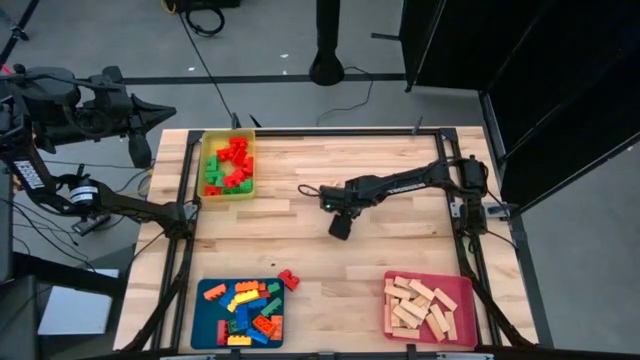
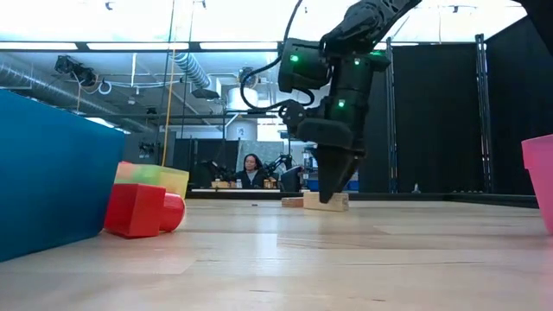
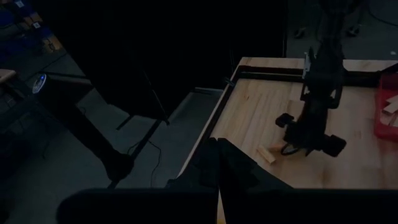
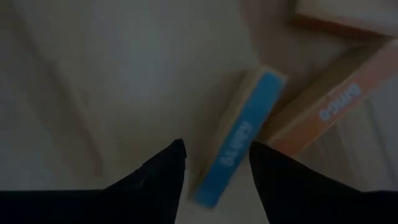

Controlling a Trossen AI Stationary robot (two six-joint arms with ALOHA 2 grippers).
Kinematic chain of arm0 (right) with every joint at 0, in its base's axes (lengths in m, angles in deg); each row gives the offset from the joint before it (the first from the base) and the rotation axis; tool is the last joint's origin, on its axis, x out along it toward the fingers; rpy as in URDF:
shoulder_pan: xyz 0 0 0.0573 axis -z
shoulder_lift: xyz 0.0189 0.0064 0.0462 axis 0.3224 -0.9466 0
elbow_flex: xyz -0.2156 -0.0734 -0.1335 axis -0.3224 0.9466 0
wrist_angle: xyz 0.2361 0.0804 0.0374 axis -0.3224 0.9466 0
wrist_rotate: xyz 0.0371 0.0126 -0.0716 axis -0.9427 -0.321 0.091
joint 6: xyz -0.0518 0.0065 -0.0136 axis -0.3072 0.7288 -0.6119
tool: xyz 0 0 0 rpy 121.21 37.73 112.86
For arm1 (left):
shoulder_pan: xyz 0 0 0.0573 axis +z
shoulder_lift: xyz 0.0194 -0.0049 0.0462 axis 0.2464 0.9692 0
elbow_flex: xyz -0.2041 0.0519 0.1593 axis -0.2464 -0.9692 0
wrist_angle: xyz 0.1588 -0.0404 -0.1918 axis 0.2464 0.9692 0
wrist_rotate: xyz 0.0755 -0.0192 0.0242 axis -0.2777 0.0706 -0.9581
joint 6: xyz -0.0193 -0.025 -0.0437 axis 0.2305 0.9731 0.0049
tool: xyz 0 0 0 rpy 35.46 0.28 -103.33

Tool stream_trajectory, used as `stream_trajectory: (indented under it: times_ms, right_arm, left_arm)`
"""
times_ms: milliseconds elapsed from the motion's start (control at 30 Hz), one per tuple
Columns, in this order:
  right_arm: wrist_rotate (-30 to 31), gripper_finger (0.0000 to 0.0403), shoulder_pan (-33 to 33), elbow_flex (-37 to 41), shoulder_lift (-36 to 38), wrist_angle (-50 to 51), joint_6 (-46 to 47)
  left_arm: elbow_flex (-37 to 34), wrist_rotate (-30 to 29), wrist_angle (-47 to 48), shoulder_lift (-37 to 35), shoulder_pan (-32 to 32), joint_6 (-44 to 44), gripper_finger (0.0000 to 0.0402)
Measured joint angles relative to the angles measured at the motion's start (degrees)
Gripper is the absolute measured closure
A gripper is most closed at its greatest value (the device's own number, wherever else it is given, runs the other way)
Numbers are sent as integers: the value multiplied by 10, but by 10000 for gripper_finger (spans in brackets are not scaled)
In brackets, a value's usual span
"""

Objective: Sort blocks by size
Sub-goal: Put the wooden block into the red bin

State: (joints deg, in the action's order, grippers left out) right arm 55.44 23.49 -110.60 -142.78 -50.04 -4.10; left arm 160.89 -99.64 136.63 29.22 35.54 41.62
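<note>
Spanning the middle of the high view, the wooden surface [image 1: 300, 270] carries three trays: a yellow tray [image 1: 205, 165] at upper left with red and green bricks, a blue tray [image 1: 207, 325] at lower left with mixed bricks, and a pink tray [image 1: 465, 300] at lower right with pale wooden bars. The right arm reaches to frame centre, its claw [image 1: 340, 228] pointing down over loose wooden bars. In the right wrist view the claw [image 4: 214, 174] is open, its dark fingers [image 4: 158, 177] astride the near end of a bar [image 4: 239, 134] with a blue printed face; a second bar [image 4: 329, 109] with orange print lies touching it at an angle. The bar looks light, stiff and smooth, so I judge a pinch across its narrow width near mid-length is best, clear of its neighbour. A red brick [image 1: 289, 279] lies just outside the blue tray. The left claw [image 1: 135, 105] waits off the surface at upper left; its fingers look closed.
</note>
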Motion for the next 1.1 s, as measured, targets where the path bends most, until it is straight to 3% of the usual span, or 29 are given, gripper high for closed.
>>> stream_trajectory:
  times_ms: [433, 600, 867, 1100]
  right_arm:
    - [-11, 261, 15, 15, 0, 1, 70]
    - [-20, 333, 14, 34, 3, 7, 83]
    - [-41, 330, 4, -12, 4, 62, 80]
    - [-99, 330, -74, -87, 54, 197, 80]
  left_arm:
    - [0, 0, 0, 0, 0, 0, 400]
    - [0, 0, 0, 0, 0, -12, 399]
    - [0, 0, 0, 0, 0, -13, 399]
    - [0, 0, 0, 0, 0, -15, 399]
